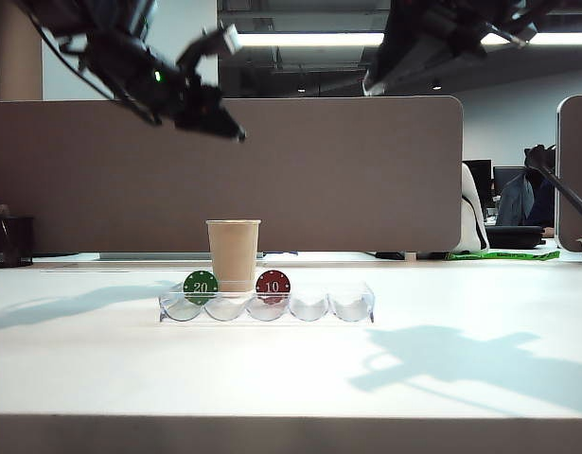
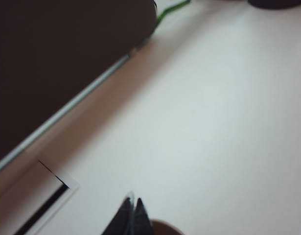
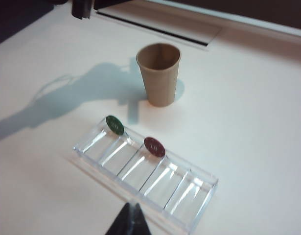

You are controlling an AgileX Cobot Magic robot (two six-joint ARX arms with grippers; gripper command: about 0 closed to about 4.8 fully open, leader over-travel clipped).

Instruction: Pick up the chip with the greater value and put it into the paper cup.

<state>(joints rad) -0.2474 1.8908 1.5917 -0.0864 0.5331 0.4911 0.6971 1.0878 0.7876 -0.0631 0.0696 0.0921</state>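
I see two chips, one green and one red, one paper cup, one clear tray.

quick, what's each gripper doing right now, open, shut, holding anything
Left gripper: shut, raised above the paper cup; no chip seen between its fingers.
Right gripper: shut, empty, hovering in front of the clear chip tray.

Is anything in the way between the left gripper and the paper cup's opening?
Nothing visible. The left gripper hangs shut in open air above the paper cup, whose mouth is uncovered. The right gripper, shut, is high in front of the tray. No black chip shows.
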